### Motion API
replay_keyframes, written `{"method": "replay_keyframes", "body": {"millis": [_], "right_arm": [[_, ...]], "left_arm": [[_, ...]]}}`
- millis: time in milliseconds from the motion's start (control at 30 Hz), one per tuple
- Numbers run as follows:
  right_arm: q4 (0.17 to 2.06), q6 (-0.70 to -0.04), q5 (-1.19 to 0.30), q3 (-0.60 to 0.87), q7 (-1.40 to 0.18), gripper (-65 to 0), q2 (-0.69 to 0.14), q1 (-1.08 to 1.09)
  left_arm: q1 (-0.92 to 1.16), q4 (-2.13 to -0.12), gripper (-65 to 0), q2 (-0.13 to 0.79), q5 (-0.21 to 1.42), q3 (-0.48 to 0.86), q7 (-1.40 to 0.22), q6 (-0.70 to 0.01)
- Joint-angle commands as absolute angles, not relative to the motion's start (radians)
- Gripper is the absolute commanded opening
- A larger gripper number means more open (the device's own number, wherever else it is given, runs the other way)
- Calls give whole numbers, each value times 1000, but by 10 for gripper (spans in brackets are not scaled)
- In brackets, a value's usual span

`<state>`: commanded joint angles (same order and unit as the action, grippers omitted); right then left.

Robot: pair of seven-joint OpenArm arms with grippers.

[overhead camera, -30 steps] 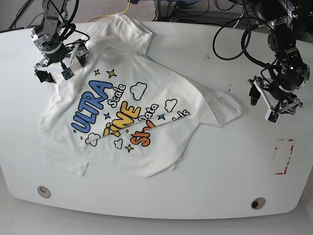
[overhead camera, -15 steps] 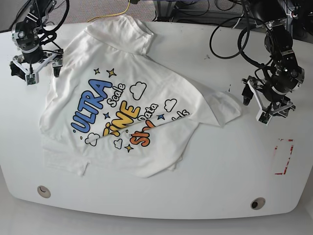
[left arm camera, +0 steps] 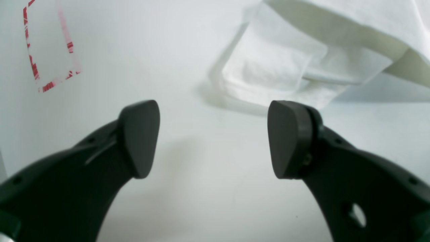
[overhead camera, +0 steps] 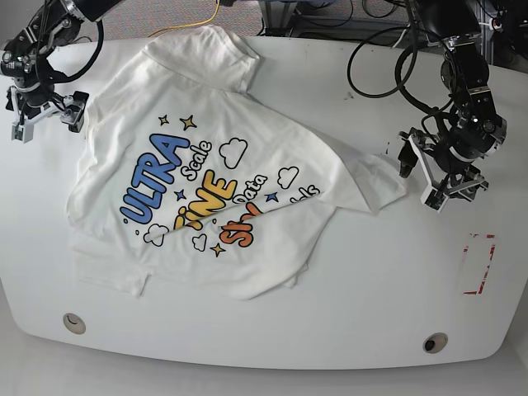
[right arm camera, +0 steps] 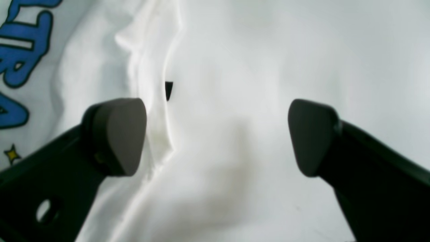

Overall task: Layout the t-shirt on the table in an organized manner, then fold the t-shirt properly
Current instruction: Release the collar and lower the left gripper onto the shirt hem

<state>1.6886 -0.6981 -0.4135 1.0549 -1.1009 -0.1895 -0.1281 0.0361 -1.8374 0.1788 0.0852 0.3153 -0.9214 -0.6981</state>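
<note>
The t-shirt [overhead camera: 206,165] lies print-up on the white table [overhead camera: 355,280], skewed and wrinkled, one sleeve [overhead camera: 379,186] pointing right. My left gripper [overhead camera: 418,180] is open and empty, just right of that sleeve. In the left wrist view the gripper [left arm camera: 213,139] hovers over bare table, with the folded sleeve [left arm camera: 275,67] just beyond its fingertips. My right gripper [overhead camera: 45,122] is open and empty at the shirt's upper left edge. In the right wrist view the gripper [right arm camera: 215,134] straddles the shirt's edge [right arm camera: 100,67], blue lettering at far left.
A red-outlined rectangle mark [overhead camera: 478,264] lies at the table's right, and also shows in the left wrist view [left arm camera: 50,50]. Two round holes [overhead camera: 74,322] [overhead camera: 435,342] sit near the front edge. Black cables [overhead camera: 388,66] hang over the back right.
My right gripper has moved left and up, off the shirt's shoulder to beside its edge. My left gripper has crept left toward the sleeve. The shirt's upper left edge has shifted slightly outward; the rest has not moved.
</note>
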Motion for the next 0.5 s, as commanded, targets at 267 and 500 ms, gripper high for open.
{"method": "replay_keyframes", "body": {"millis": [267, 500], "right_arm": [[1689, -698, -613, 1121, -1257, 0, -143, -171], [1687, -698, -651, 1121, -1290, 0, -84, -180]], "left_arm": [[35, -1837, -179, 177, 85, 315, -921, -698], [35, -1837, -179, 174, 85, 315, -921, -698]]}}
